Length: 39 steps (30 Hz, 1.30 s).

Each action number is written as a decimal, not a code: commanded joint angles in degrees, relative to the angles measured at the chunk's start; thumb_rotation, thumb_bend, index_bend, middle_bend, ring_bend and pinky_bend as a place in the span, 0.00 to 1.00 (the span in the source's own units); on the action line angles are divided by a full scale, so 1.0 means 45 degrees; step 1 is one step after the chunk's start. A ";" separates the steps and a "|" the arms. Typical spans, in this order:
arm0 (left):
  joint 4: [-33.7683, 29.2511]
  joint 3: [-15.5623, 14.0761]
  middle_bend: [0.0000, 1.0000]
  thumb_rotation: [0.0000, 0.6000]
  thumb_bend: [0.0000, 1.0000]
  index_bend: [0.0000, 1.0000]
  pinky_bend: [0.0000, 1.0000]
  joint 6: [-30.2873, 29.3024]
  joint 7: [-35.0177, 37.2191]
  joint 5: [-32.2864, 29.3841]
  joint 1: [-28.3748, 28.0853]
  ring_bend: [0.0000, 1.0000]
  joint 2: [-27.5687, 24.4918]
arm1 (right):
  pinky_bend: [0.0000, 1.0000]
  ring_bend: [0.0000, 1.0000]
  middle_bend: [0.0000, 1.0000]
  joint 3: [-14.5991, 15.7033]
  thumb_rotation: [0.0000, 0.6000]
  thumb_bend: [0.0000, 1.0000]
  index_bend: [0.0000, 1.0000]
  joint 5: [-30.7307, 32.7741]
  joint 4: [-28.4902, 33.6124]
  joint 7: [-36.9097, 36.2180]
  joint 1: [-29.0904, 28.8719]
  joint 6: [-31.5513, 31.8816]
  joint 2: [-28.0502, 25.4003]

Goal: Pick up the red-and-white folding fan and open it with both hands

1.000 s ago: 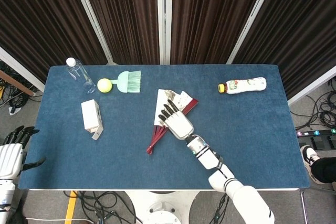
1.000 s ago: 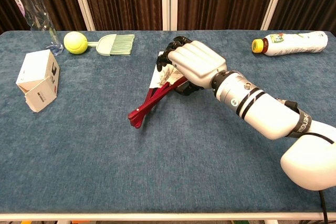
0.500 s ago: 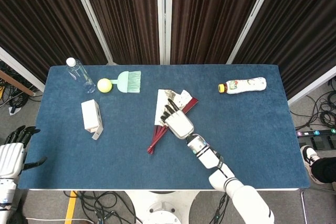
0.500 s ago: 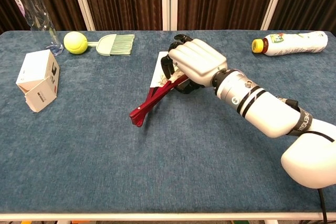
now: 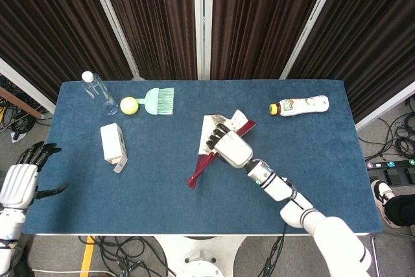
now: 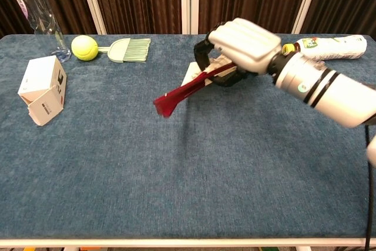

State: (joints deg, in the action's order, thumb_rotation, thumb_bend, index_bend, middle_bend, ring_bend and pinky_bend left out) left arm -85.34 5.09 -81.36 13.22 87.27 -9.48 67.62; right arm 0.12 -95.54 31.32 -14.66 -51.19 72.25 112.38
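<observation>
Right hand (image 6: 244,42) grips the slim red-ribbed folding fan (image 6: 185,90); left hand (image 5: 19,183) empty, fingers spread.

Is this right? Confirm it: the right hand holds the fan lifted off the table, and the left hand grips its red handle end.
Not quite. The right hand does hold the fan lifted off the table, but the left hand grips nothing; it hangs open off the table's left edge, far from the fan. The head view shows it.
</observation>
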 commanded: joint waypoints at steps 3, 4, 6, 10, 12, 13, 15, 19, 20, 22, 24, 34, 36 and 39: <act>-0.0318 0.0412 0.15 1.00 0.00 0.22 0.15 0.1015 0.0903 0.0273 -0.1131 0.08 0.0039 | 0.28 0.35 0.58 0.0154 1.00 0.65 0.71 -0.0404 0.5290 -0.0040 -0.0108 0.0227 -0.4146; -0.0353 0.0466 0.15 1.00 0.00 0.22 0.15 0.1236 0.1135 0.0296 -0.1348 0.08 0.0104 | 0.28 0.35 0.58 0.0094 1.00 0.65 0.71 -0.0373 0.5843 0.0050 -0.0113 0.0191 -0.4535; -0.0428 0.0597 0.15 1.00 0.00 0.22 0.15 0.1805 0.1860 0.0286 -0.1870 0.08 0.0307 | 0.29 0.35 0.58 -0.0022 1.00 0.66 0.71 -0.0338 0.6858 0.0240 -0.0136 0.0089 -0.5285; -0.0547 0.0905 0.16 1.00 0.00 0.23 0.16 0.3041 0.3281 0.0048 -0.2907 0.08 0.0713 | 0.30 0.35 0.58 -0.0214 1.00 0.66 0.71 -0.0436 0.8084 0.0196 -0.0208 0.0068 -0.6176; -0.0526 0.1022 0.16 1.00 0.00 0.23 0.18 0.3488 0.3654 0.0001 -0.3383 0.08 0.1067 | 0.30 0.35 0.58 -0.0351 1.00 0.66 0.71 -0.0509 0.8478 0.0298 -0.0267 0.0071 -0.6472; -0.0516 0.1081 0.16 1.00 0.00 0.23 0.18 0.3717 0.3862 -0.0081 -0.3590 0.08 0.1238 | 0.30 0.35 0.58 -0.0422 1.00 0.66 0.71 -0.0521 0.8604 0.0306 -0.0292 0.0075 -0.6564; -0.0639 0.1210 0.16 1.00 0.00 0.23 0.18 0.4220 0.4553 -0.0255 -0.4035 0.08 0.1582 | 0.30 0.35 0.58 -0.0608 1.00 0.66 0.71 -0.0481 0.8852 0.0319 -0.0346 0.0040 -0.6727; -0.0753 0.1445 0.16 1.00 0.00 0.23 0.18 0.4722 0.5259 -0.0434 -0.4701 0.08 0.2190 | 0.31 0.35 0.58 -0.1040 1.00 0.65 0.71 -0.0323 0.9217 0.0608 -0.0451 -0.0017 -0.6865; -0.0753 0.1483 0.16 1.00 0.00 0.23 0.18 0.4805 0.5260 -0.0482 -0.4834 0.08 0.2347 | 0.31 0.35 0.58 -0.1161 1.00 0.65 0.71 -0.0266 0.9289 0.0726 -0.0487 -0.0043 -0.6861; -0.0783 0.1610 0.16 1.00 0.00 0.23 0.18 0.5019 0.5242 -0.0694 -0.5135 0.08 0.2715 | 0.31 0.35 0.58 -0.1434 1.00 0.65 0.71 -0.0122 0.9415 0.1044 -0.0574 -0.0119 -0.6789; -0.0829 0.1742 0.16 1.00 0.00 0.23 0.18 0.5225 0.5148 -0.0962 -0.5407 0.08 0.3062 | 0.32 0.35 0.58 -0.1695 1.00 0.65 0.71 0.0016 0.9521 0.1354 -0.0669 -0.0193 -0.6688; -0.0453 0.2509 0.16 1.00 0.00 0.23 0.18 0.5208 0.2729 -0.2604 -0.6279 0.08 0.4759 | 0.32 0.35 0.58 -0.2575 1.00 0.65 0.71 0.0698 1.0147 0.2494 -0.0927 -0.0548 -0.6312; -0.0381 0.2648 0.16 1.00 0.00 0.23 0.18 0.5343 0.2553 -0.2973 -0.6448 0.08 0.5037 | 0.32 0.35 0.58 -0.2683 1.00 0.65 0.71 0.0831 1.0265 0.2702 -0.0952 -0.0636 -0.6238; -0.0218 0.2747 0.18 1.00 0.00 0.24 0.20 0.5495 0.2475 -0.3351 -0.6621 0.08 0.5400 | 0.32 0.35 0.58 -0.2839 1.00 0.65 0.70 0.1019 1.0326 0.3166 -0.0940 -0.0648 -0.6087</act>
State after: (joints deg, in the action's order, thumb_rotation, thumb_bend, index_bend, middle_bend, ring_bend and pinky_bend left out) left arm -86.88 16.96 -57.03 24.84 73.07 -38.66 91.01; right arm -12.22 -91.45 77.58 -1.31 -55.42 69.38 84.56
